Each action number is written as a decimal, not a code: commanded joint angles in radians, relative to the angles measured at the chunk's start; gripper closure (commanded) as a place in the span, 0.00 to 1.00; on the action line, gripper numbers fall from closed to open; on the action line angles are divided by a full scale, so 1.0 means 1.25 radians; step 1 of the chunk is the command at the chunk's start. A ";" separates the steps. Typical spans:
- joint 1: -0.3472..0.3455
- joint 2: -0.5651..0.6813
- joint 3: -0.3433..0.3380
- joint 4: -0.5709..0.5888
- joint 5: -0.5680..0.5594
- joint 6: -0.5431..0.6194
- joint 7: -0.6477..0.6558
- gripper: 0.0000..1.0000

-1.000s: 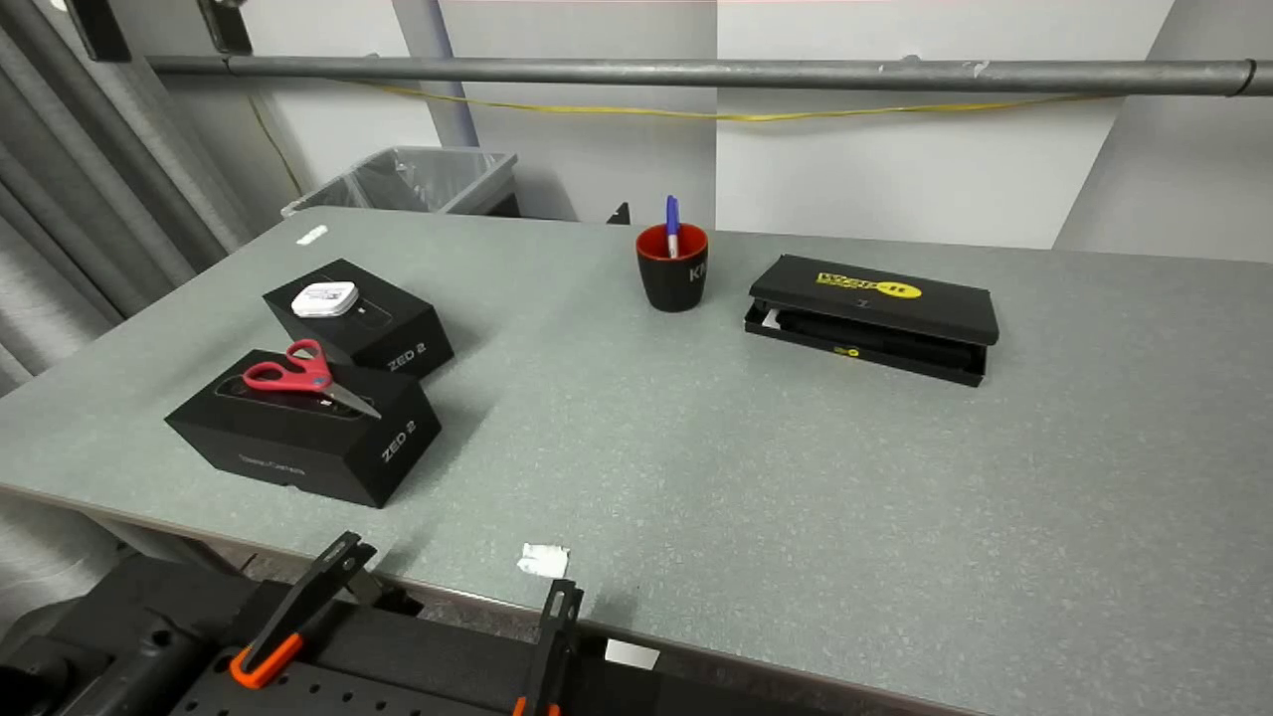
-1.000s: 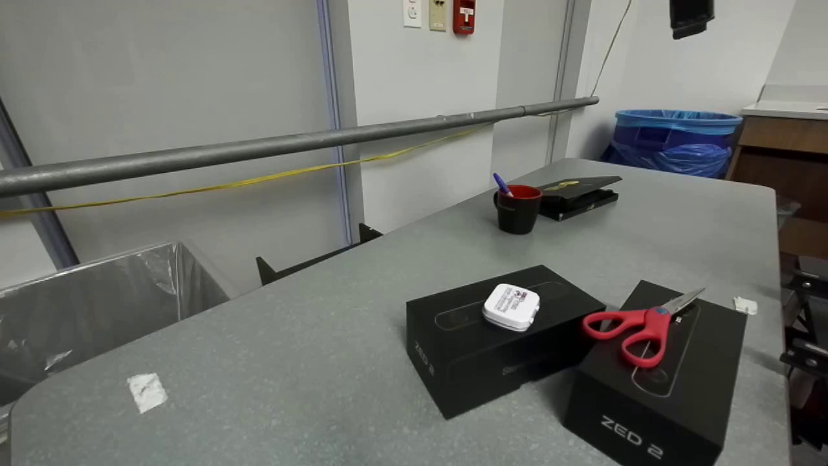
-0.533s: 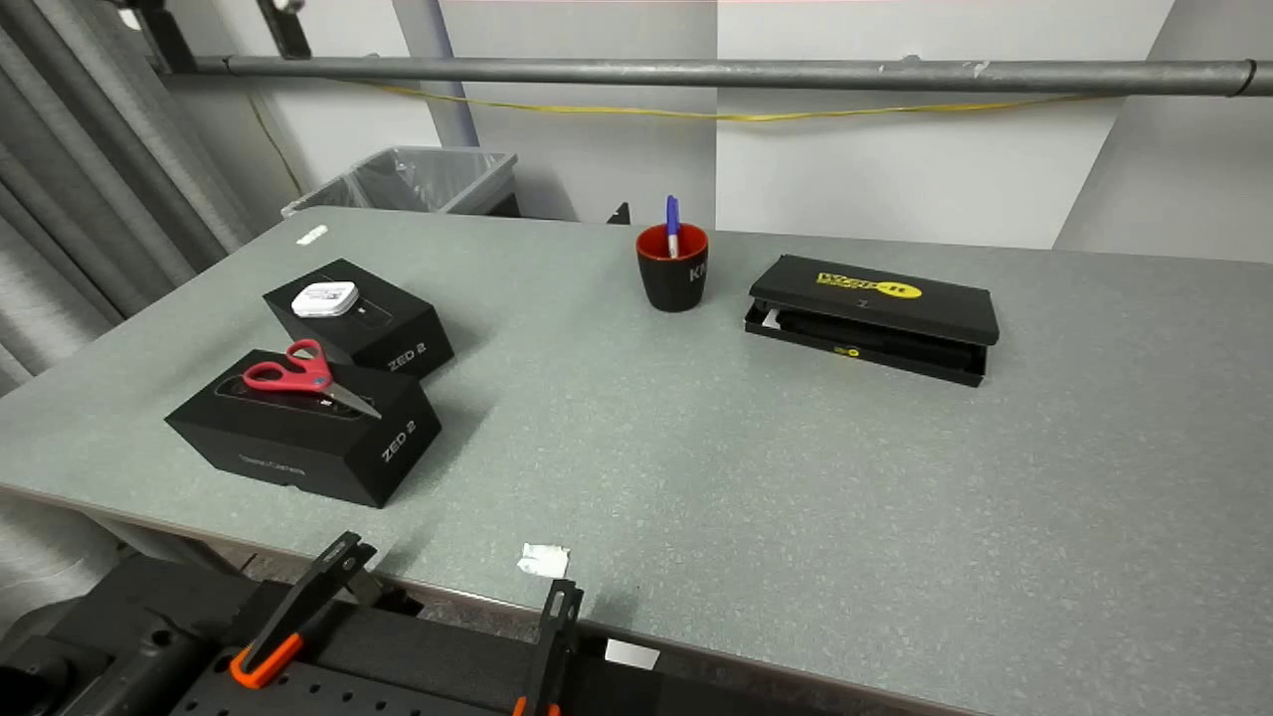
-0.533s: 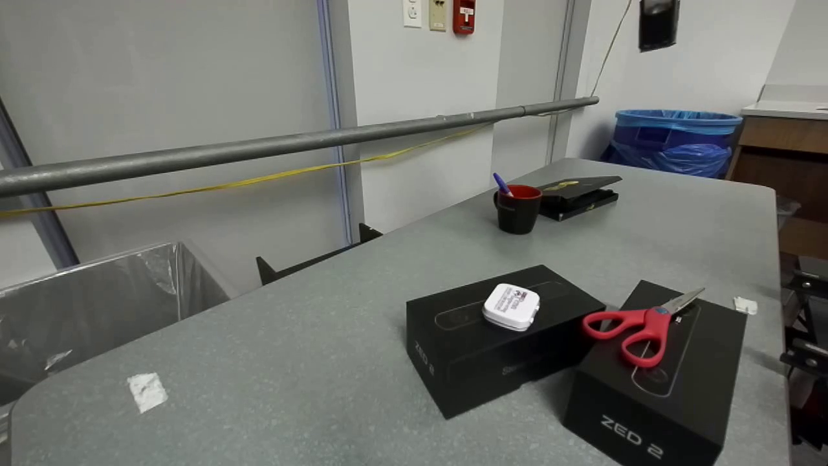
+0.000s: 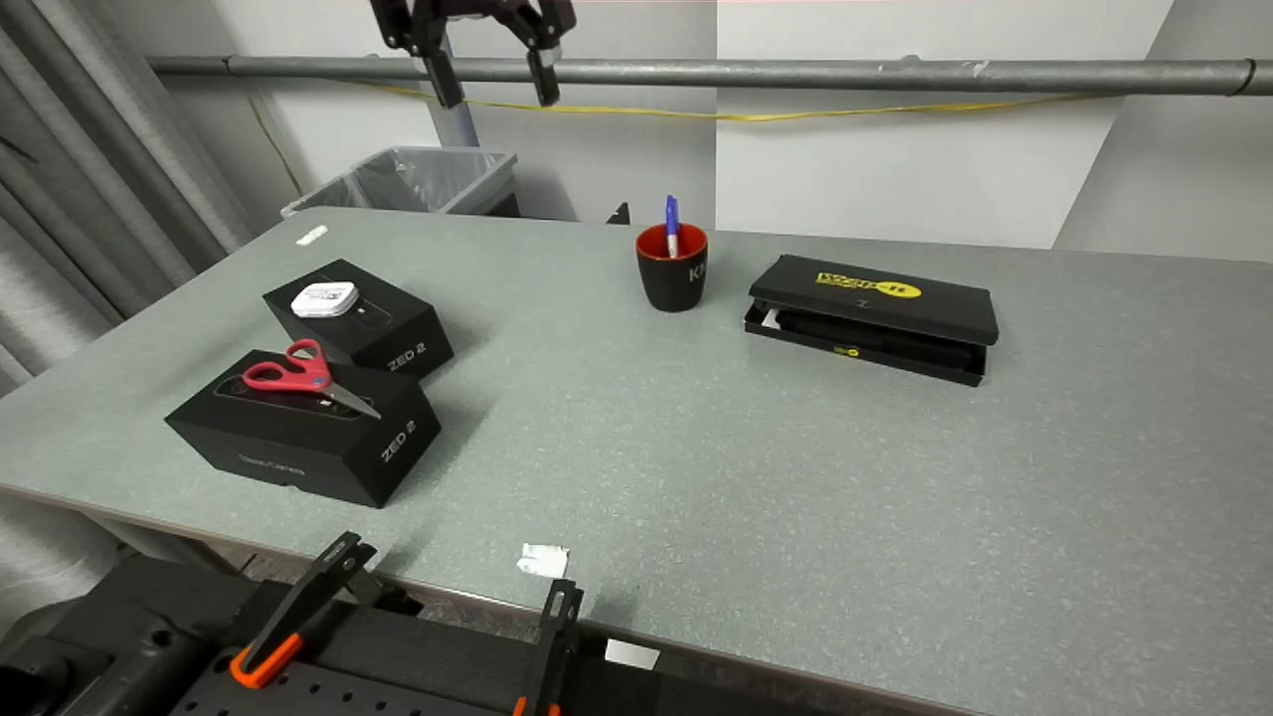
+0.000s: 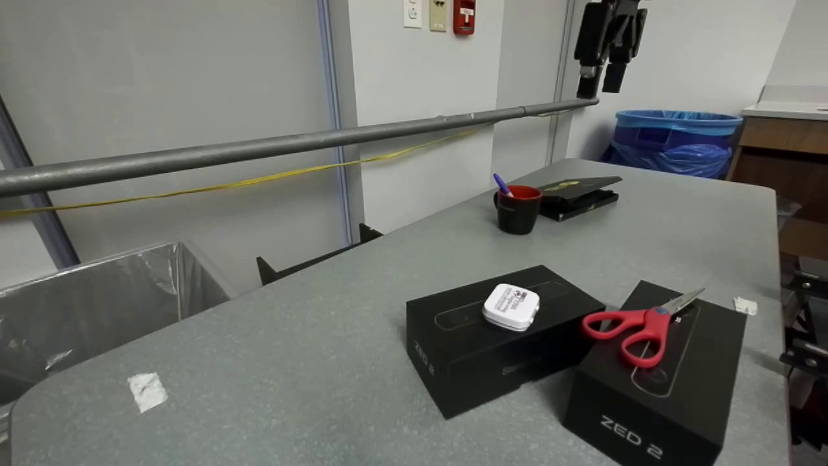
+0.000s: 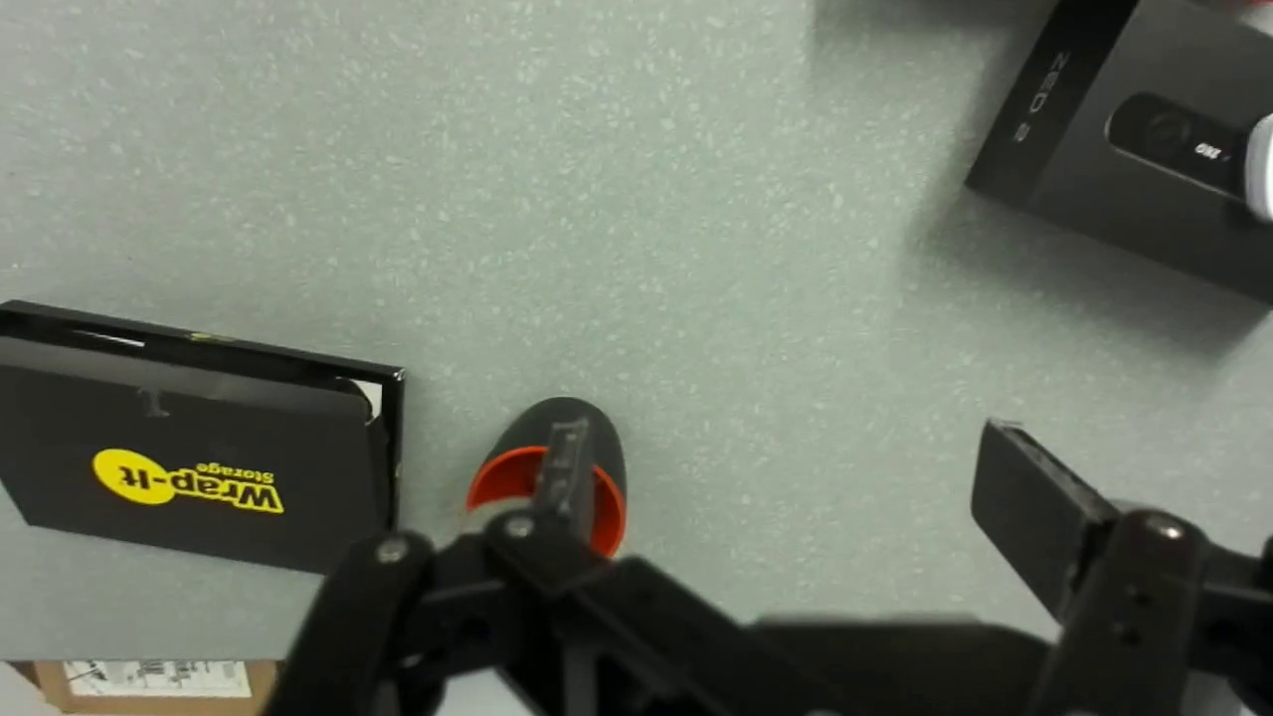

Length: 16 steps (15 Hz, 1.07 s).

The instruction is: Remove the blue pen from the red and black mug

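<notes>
The mug (image 5: 672, 288) is black outside and red inside, and stands upright near the table's back edge. It also shows in an exterior view (image 6: 517, 217) and in the wrist view (image 7: 527, 430). The blue pen (image 5: 672, 219) leans in the mug with its upper part above the rim; it also shows in an exterior view (image 6: 502, 184). In the wrist view the pen is hidden. My gripper (image 5: 497, 97) (image 6: 600, 87) is open and empty, high above the table and apart from the mug. In the wrist view (image 7: 786, 428) its left finger covers part of the mug.
A black Wrap-It box (image 5: 865, 298) with its lid ajar lies beside the mug. Two black ZED 2 boxes (image 5: 398, 323) stand farther off, bearing red-handled scissors (image 5: 298, 373) and a white case (image 5: 325, 299). A grey bar (image 5: 796, 73) runs along behind the table.
In one exterior view my gripper has moved right and slightly down, into fuller view; in the other it has moved left and down. The mug, pen and boxes have not moved.
</notes>
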 commanded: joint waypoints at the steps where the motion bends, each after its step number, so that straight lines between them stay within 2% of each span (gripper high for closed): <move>1: -0.010 0.002 -0.006 0.002 0.003 0.000 -0.013 0.00; 7: -0.005 0.003 0.006 0.001 0.002 0.000 -0.009 0.00; 8: -0.006 0.008 0.013 0.000 -0.022 0.015 0.021 0.00; 12: -0.026 0.120 0.011 0.013 -0.183 0.161 0.132 0.00; 14: -0.031 0.187 -0.012 0.034 -0.215 0.237 0.146 0.00; 16: -0.031 0.254 -0.039 0.065 -0.209 0.312 0.144 0.00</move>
